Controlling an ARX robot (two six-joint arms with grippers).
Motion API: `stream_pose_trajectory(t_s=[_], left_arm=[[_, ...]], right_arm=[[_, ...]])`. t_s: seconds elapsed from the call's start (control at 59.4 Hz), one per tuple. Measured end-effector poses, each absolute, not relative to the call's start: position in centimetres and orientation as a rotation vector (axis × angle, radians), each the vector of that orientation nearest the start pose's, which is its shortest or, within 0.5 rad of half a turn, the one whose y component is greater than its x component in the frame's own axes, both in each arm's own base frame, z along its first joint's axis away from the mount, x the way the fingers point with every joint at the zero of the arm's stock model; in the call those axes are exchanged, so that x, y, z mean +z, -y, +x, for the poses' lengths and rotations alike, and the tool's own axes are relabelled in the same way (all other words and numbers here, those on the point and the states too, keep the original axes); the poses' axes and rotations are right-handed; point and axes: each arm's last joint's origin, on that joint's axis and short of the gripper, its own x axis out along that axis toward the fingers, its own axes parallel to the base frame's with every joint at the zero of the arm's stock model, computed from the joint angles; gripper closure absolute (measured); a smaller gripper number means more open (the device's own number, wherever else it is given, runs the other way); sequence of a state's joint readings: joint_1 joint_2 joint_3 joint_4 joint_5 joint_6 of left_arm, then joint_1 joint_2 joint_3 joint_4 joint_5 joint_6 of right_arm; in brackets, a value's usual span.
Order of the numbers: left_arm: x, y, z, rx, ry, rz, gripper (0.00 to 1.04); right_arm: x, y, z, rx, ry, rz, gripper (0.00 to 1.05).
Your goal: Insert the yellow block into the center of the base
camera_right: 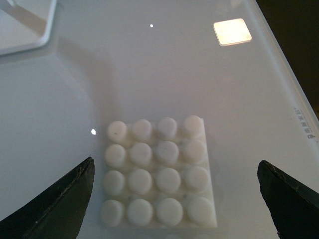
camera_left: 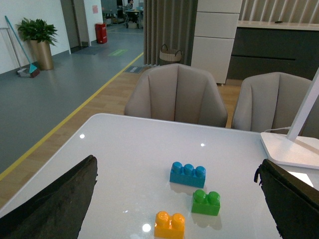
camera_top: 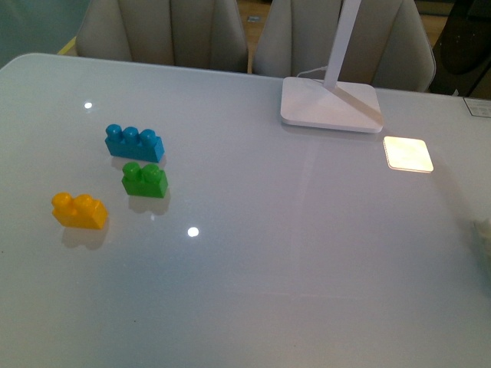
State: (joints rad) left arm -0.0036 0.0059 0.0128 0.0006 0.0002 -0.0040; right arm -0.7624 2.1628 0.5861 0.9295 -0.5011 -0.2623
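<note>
The yellow block lies on the white table at the left, nearest the front edge. In the left wrist view it sits in front of my left gripper, which is open and empty and held above the table. The base, a white plate with a 4x4 grid of studs, lies flat between the open fingers of my right gripper, which hovers over it empty. In the front view only a pale blur at the right edge may be the base. Neither arm shows in the front view.
A green two-stud brick and a blue three-stud brick stand just behind the yellow block. A white lamp foot with its stem is at the back, with a bright reflection beside it. Chairs stand behind the table.
</note>
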Motion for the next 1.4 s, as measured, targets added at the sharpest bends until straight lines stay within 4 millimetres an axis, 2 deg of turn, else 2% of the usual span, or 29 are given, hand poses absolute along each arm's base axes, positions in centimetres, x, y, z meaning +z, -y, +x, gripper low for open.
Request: stream_pose_trajectory(t_s=[0.236, 0.454, 0.69, 1.144, 1.396], left_arm=[[16.7, 0.0, 9.7, -0.003, 0.007, -0.004, 0.07], [16.7, 0.0, 9.7, -0.004, 0.007, -0.004, 0.07], [16.7, 0.0, 9.7, -0.003, 0.007, -0.004, 0.07], [16.7, 0.0, 9.7, -0.004, 0.007, -0.004, 0.07], [16.7, 0.0, 9.7, -0.003, 0.007, -0.004, 0.07]], right_arm=[[0.4, 21.1, 24.7, -0.151, -0.574, 0.110, 0.09], [-1.8, 19.8, 26.1, -0.089, -0.620, 0.109, 0.09], [-3.9, 19.0, 26.1, -0.072, -0.667, 0.126, 0.09], [-5.2, 18.7, 26.2, -0.051, -0.692, 0.122, 0.09], [-5.8, 17.5, 26.8, -0.024, -0.717, 0.085, 0.09]])
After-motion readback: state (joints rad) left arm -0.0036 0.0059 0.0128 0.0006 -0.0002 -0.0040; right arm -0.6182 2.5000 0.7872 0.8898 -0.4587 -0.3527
